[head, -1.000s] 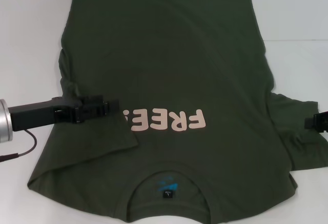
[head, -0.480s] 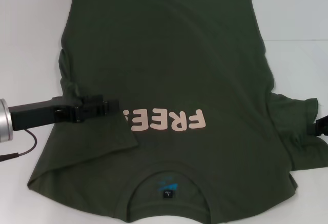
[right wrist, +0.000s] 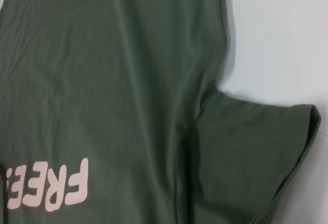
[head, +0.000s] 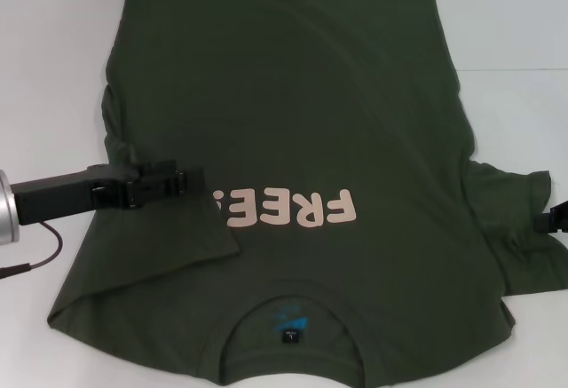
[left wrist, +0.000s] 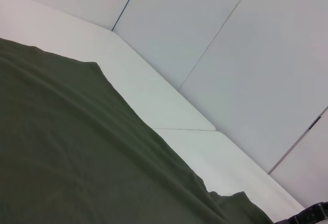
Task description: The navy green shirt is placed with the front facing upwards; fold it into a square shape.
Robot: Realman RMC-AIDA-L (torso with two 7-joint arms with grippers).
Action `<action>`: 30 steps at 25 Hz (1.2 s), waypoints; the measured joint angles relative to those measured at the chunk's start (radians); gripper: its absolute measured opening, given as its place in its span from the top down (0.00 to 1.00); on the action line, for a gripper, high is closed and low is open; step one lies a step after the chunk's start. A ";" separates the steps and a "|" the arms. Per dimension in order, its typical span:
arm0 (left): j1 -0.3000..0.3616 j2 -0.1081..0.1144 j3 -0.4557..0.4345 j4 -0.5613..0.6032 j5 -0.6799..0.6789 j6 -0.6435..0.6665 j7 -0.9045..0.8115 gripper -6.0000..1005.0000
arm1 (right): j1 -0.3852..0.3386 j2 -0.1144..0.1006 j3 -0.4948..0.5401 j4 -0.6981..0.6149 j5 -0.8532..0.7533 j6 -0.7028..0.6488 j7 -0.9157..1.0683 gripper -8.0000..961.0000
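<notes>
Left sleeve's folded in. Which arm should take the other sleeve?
Right. The right gripper sits beside the dark olive-green cotton shirt's spread right sleeve; the left gripper is over the folded side.

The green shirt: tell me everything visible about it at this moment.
The green shirt is dark olive, soft-looking knit, lying front up on the white table, collar nearest the robot. Pale pink FREE lettering crosses the chest; blue print shows inside the ribbed neck. The sleeve on the robot's left is folded inward, partly covering the lettering, with the left gripper over it. The other sleeve lies spread, the right gripper at its edge.
</notes>
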 joint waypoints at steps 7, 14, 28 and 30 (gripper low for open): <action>0.001 0.002 0.000 0.000 -0.002 0.003 0.000 0.31 | -0.010 -0.013 0.007 -0.008 0.001 0.015 -0.001 0.97; 0.006 0.002 -0.025 0.000 -0.003 0.011 0.000 0.31 | -0.046 -0.019 0.029 -0.084 0.007 0.030 -0.016 0.97; 0.020 0.001 -0.101 0.001 -0.078 0.053 0.002 0.31 | -0.038 -0.043 0.049 -0.097 0.007 0.086 0.052 0.96; 0.024 0.002 -0.104 0.001 -0.099 0.054 0.004 0.31 | -0.025 -0.042 0.049 -0.097 0.009 0.092 0.057 0.96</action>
